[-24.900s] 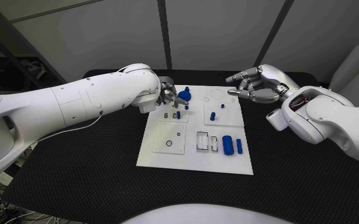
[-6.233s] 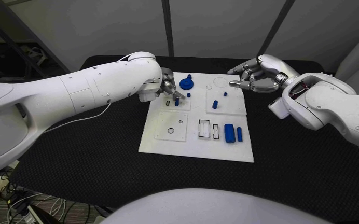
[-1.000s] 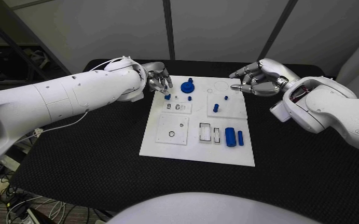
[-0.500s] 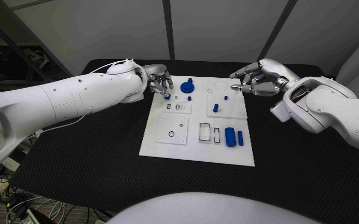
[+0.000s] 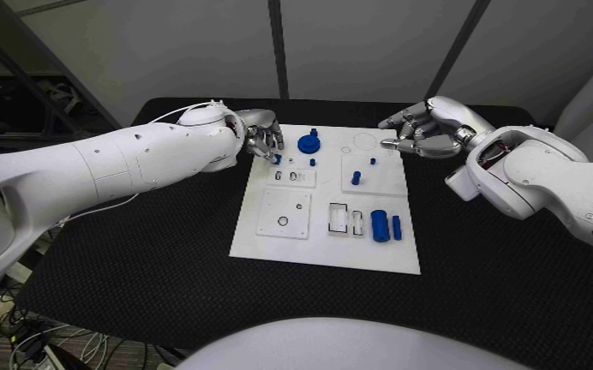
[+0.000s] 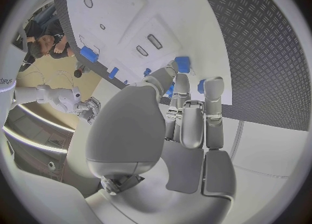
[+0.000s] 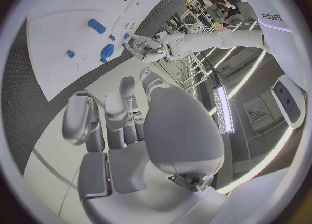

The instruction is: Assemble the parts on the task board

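At upper left of the task board (image 5: 324, 250), the left hand (image 5: 260, 137) hovers with fingers curled, pinching a small blue part (image 5: 274, 159) just above the slotted block, likely to seat it. Upper right, the right hand (image 5: 420, 136) waits off the board's corner, fingers curled round nothing.

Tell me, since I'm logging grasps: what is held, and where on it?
The left hand seems to pinch a small blue part by its upper end; the right hand holds nothing.
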Tool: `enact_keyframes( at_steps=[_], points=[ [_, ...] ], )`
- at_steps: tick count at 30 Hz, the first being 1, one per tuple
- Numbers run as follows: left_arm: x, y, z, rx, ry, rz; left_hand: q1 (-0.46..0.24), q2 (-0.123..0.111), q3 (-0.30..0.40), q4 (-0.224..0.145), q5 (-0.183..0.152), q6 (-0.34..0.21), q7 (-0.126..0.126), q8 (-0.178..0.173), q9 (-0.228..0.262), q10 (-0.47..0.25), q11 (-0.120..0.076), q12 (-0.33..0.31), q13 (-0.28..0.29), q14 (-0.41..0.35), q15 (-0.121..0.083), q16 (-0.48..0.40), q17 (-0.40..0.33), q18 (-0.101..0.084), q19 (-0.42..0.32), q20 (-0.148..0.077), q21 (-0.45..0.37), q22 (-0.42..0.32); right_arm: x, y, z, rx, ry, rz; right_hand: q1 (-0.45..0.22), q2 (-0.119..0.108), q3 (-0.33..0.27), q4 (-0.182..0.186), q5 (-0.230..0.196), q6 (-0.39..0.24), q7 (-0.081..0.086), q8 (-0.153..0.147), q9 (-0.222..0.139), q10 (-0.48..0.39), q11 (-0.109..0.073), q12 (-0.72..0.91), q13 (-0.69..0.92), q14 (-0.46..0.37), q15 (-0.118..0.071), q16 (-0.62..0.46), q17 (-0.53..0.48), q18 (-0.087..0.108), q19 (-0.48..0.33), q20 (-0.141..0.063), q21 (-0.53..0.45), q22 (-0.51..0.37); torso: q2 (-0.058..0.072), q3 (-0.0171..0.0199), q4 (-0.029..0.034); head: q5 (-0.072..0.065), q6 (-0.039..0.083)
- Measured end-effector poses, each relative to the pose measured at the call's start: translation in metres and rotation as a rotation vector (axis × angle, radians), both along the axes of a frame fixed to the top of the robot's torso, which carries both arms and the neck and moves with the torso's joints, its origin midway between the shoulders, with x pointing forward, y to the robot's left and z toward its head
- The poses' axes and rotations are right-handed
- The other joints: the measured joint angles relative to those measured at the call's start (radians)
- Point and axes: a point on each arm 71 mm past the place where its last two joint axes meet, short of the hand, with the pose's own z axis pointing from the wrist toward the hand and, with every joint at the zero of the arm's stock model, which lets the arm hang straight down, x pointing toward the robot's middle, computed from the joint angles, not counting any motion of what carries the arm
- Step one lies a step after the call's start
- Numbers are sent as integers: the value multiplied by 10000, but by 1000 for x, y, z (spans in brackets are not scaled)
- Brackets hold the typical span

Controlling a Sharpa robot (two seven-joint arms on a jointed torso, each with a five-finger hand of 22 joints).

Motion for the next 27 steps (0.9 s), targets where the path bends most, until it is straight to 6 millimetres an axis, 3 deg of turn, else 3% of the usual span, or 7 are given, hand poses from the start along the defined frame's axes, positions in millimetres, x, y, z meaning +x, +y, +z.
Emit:
enact_keyframes(
  at_steps=[27],
  points=[
    [0,0,-7,399,208,-34,1,1,3,-57,0,234,119,1,-178,3,75,42,-43,26,44,38,-1,2,-1,72,37,70,0,0,0,0,-2,5,0,0,0,0,0,0,0,0,0,0,0,0,0,0,0,0,6,0,0,0,0,0,6,3,7,-25,-56]
  ],
)
